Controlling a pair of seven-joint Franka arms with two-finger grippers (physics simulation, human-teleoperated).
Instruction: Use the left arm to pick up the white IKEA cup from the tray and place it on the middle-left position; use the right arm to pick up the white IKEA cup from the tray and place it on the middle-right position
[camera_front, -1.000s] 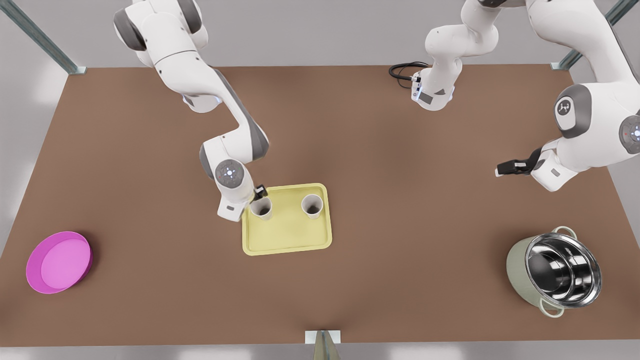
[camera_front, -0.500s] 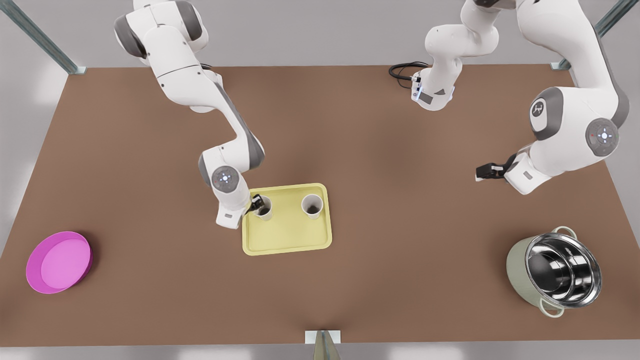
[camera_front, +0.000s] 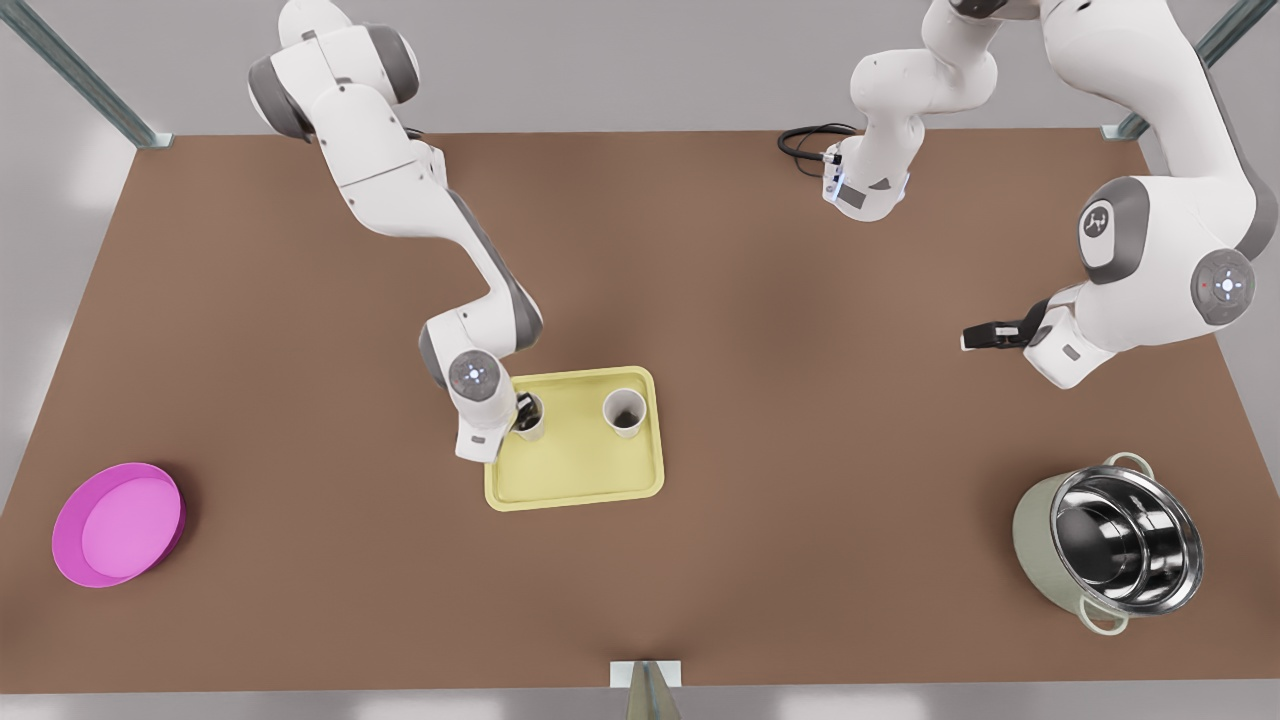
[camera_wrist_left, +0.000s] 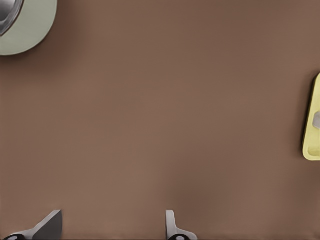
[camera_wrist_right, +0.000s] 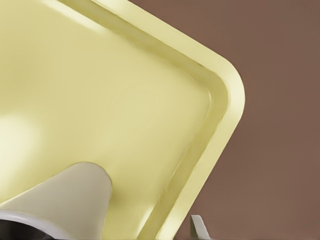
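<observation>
We've got the right gripper (camera_front: 521, 411) open astride the rim of the white cup (camera_front: 531, 428) on the front view's left of the tray (camera_front: 575, 485), while the left gripper (camera_front: 970, 341) waits open, well apart.

Bare brown tabletop (camera_wrist_left: 160, 115) with a green pot (camera_wrist_left: 25, 25), the tray (camera_wrist_left: 312, 125) edge, and spread fingertips (camera_wrist_left: 47, 225).

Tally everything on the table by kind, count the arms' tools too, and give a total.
White cups: 2
Yellow tray: 1
Magenta dish: 1
Steel pot: 1
Tools: 2, the right tool at one cup on the tray, the left tool waiting over bare table
Total: 7
</observation>
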